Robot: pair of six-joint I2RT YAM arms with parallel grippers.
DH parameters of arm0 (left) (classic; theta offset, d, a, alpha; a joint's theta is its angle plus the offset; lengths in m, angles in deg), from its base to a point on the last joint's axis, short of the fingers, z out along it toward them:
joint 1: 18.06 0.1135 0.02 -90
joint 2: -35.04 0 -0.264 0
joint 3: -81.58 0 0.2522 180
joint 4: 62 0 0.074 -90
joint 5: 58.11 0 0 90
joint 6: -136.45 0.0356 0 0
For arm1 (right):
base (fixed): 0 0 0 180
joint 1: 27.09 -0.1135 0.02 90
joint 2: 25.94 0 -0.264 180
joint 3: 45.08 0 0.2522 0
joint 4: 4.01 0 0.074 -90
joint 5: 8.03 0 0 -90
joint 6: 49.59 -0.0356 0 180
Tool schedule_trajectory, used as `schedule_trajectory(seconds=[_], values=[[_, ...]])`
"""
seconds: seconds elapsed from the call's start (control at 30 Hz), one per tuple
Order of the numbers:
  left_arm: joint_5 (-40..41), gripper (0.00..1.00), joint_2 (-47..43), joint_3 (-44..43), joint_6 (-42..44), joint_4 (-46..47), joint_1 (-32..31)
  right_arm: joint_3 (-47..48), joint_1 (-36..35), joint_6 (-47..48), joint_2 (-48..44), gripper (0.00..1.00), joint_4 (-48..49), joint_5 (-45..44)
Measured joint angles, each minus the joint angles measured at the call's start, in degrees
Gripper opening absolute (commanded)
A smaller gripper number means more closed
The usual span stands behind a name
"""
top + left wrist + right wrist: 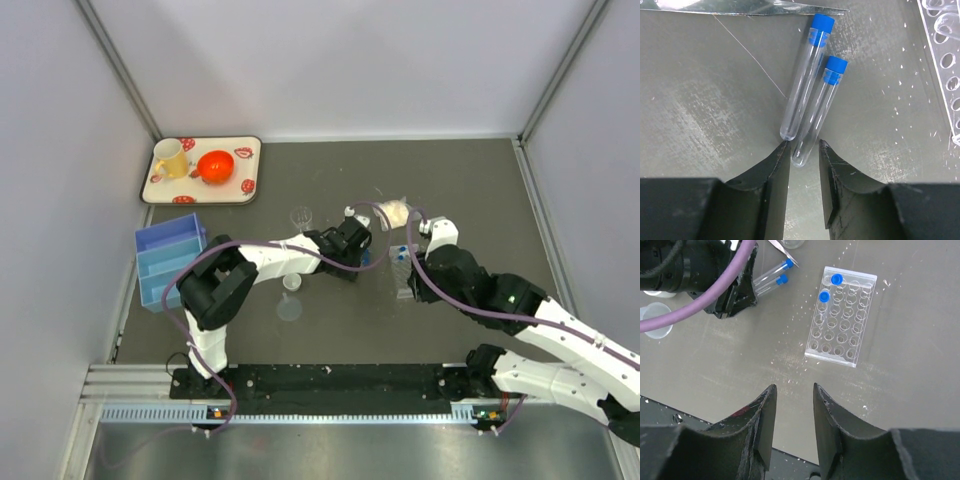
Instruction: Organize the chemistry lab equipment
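Two blue-capped tubes (pixel 805 75) (pixel 821 107) lie side by side on the grey table. My left gripper (pixel 804 149) is low over them and open. The rounded end of the nearer tube sits in the gap between its fingertips (pixel 781 159), with space on either side. The same gripper (pixel 360 247) shows mid-table in the top view. A clear gridded tube rack (pixel 840 320) lies to its right with two capped tubes (pixel 825 302) standing in it. My right gripper (pixel 792 387) hangs high above the table short of the rack, open and holding nothing.
A blue bin (pixel 168 258) stands at the left. A patterned tray (pixel 250 150) at the back left carries a yellow mug (pixel 172 160) and an orange-red bowl (pixel 216 165). Small clear cups (pixel 291 283) (pixel 301 216) and a whitish clear piece (pixel 395 210) lie around the left arm.
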Motion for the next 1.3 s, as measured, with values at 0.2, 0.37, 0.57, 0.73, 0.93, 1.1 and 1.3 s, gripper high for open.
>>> schedule_trajectory(seconds=[0.2, 0.37, 0.57, 0.73, 0.93, 1.1, 1.3], values=[[0.76, 0.23, -0.39, 1.27, -0.31, 1.79, -0.37, -0.26, 0.00, -0.55, -0.22, 0.33, -0.02, 0.11], [1.38, 0.08, -1.75, 3.50, -1.05, 3.23, -0.96, -0.63, 0.00, -1.07, -0.48, 0.33, 0.17, 0.28], [1.46, 0.00, -4.81, 6.40, -1.22, 1.79, -2.69, -1.03, 0.00, -1.33, -0.85, 0.34, -0.07, 0.74], [-0.20, 0.00, -10.82, 6.71, 0.00, -5.11, -5.66, -0.79, 0.00, -0.46, -2.43, 0.36, -0.46, 3.56], [-11.19, 0.00, -28.61, 6.71, 4.13, -11.37, -7.45, 2.82, -0.02, 3.21, -3.96, 0.37, -1.66, 16.11], [-25.99, 0.00, -41.70, 6.82, 8.37, -14.03, -7.50, 4.33, -0.09, 5.22, -6.51, 0.40, -1.55, 30.40], [-40.83, 0.00, -48.70, 10.62, 12.50, -15.58, -8.26, 4.85, -0.13, 5.95, -9.09, 0.40, -1.38, 45.09]])
